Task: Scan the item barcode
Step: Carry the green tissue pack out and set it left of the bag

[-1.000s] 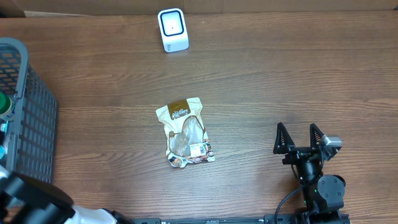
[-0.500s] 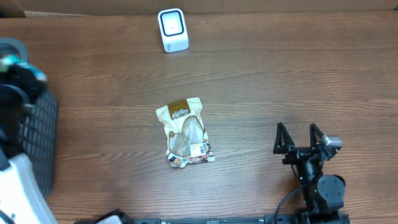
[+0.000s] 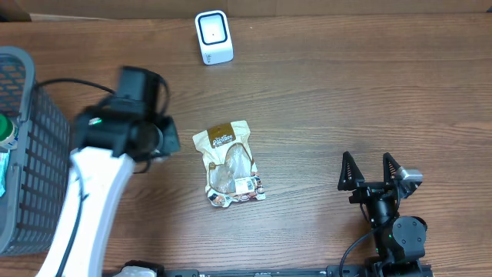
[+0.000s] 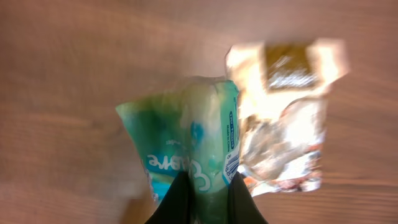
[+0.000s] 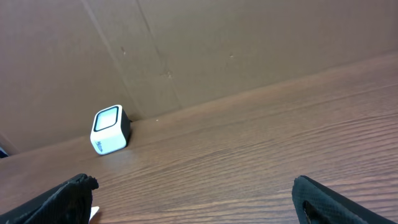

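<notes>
Item 1. My left tool (image 4: 208, 194): clamped on the near end of a green packet (image 4: 186, 134), one dark finger on each side, carried above the bench (image 3: 346, 92). I judge it is pinched at the end so that most of the wrapper stays clear of the fingers and can be turned toward a reader

Item 2. Green packet: soft and glossy, white lettering on teal, sticking straight out ahead of the tool. I take this to be the thing to scan. A narrow blue-and-white printed strip runs along its right edge, but the view is blurred and I cannot tell whether that is the barcode

Item 3. Snack pouch (image 3: 229, 165): flat on the bench just to the right of the tool, below the packet, brown label end pointing away. Nothing grips it

Item 4. Scanner (image 3: 214, 37): small white block ahead and to the right of the tool, well apart, at the far edge of the bench, window turned toward me. In my judgement the packet must be carried there and its code shown to that window

Item 5. Basket (image 3: 31, 115): grey mesh, near the tool on its left, some goods inside

Item 6. My right tool (image 3: 373, 171): far to the right, jaws spread wide, holding nothing, probably parked out of the way
</notes>
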Controlling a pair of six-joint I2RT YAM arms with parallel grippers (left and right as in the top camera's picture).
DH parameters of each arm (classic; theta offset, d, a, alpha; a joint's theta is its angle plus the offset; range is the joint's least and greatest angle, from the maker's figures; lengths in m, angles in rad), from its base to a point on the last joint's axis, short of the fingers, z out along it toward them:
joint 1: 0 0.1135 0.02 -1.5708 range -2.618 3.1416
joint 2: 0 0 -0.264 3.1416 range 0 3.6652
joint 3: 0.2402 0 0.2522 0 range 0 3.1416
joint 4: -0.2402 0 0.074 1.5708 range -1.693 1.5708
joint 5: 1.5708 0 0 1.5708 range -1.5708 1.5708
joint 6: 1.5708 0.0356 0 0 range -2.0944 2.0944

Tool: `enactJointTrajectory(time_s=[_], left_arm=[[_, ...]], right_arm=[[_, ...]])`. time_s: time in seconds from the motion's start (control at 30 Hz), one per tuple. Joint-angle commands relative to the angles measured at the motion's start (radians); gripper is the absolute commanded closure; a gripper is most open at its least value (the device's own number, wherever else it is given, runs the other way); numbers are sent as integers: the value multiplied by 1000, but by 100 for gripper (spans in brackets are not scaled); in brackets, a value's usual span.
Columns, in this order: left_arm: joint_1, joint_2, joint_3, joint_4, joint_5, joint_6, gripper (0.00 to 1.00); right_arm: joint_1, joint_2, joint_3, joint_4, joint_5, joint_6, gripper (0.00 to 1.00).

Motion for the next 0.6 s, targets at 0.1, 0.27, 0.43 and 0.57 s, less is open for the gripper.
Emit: enactJointTrajectory(time_s=[0.1, 0.27, 0.43, 0.57], left_arm=[[-20, 81, -231, 110, -2, -85, 96], [-42, 166, -390, 302, 76, -85, 96], [-63, 252, -438, 369, 77, -100, 96], [-92, 302, -439, 431, 76, -99, 96]], right_arm=[[-2, -9, -11, 5, 3, 1, 0], [-2, -9, -11, 5, 3, 1, 0], [-2, -9, -11, 5, 3, 1, 0], [-2, -9, -11, 5, 3, 1, 0]])
